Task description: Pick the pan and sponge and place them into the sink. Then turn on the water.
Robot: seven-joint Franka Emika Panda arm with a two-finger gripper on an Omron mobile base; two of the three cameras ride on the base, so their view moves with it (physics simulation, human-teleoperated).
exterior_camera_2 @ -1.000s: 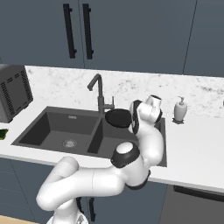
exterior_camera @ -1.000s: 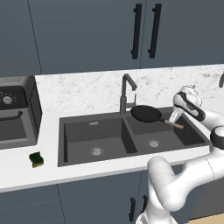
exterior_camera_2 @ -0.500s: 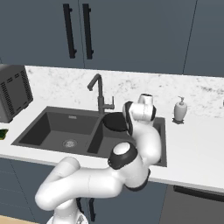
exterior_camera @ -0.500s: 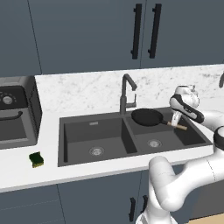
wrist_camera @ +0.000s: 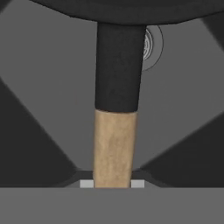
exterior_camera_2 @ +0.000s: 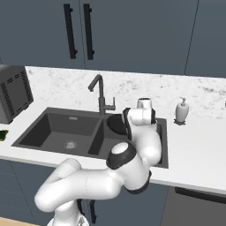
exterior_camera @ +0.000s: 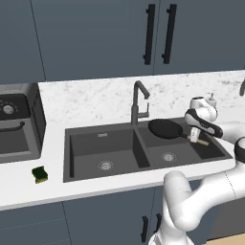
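Over the right basin of the dark grey double-basin sink (exterior_camera: 206, 152), holding the small black frying pan (exterior_camera: 165, 128) level, pincer (exterior_camera: 195, 136) clamped on its tan-tipped handle, lowering gently before letting go.

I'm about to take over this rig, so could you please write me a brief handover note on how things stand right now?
Gripper: jaws shut on the tan tip of the small round black frying pan, held above the right basin of the dark grey double-basin sink.
Small yellow-and-green sponge: on the white counter, left of the sink.
Tall dark angular faucet: no water running.
Done: pan picked up.
Left: release pan, fetch sponge into the sink, turn on the water.
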